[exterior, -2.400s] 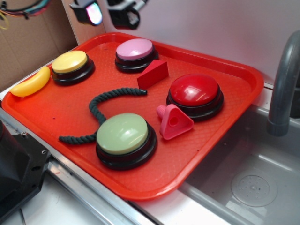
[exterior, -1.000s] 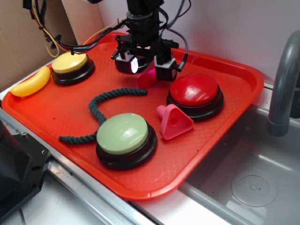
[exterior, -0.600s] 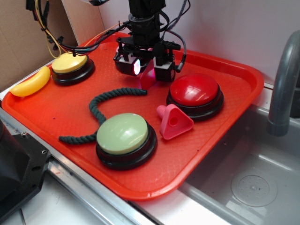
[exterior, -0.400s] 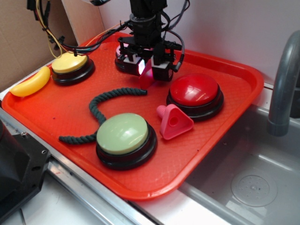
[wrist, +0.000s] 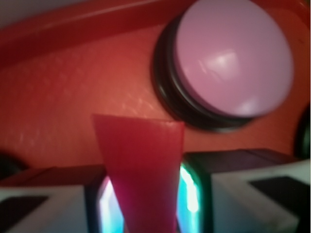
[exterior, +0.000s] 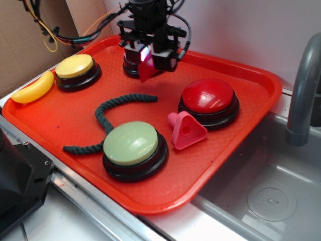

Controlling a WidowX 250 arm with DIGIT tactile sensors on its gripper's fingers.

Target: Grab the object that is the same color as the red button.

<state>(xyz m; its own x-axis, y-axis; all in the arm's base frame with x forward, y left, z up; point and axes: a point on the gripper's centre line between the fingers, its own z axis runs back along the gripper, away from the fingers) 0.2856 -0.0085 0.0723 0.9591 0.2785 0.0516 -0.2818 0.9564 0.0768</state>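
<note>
The small red wedge block (exterior: 146, 67) hangs above the red tray (exterior: 75, 115), held between the fingers of my gripper (exterior: 148, 56). In the wrist view the wedge (wrist: 143, 165) stands upright between the two lit pads, with my gripper (wrist: 146, 204) shut on it. The glossy red button (exterior: 208, 98) on its black base sits on the tray to the right of the gripper and apart from it.
A pink button (wrist: 233, 60) lies just behind the gripper; yellow button (exterior: 75, 68) and banana (exterior: 32, 89) at the left. A green button (exterior: 131, 144), a dark rope (exterior: 108, 115) and a pink triangular piece (exterior: 186, 130) lie nearer. Sink and faucet (exterior: 301, 90) at right.
My gripper came down over the red wedge, shut on it and lifted it off the tray, moving up and slightly left.
</note>
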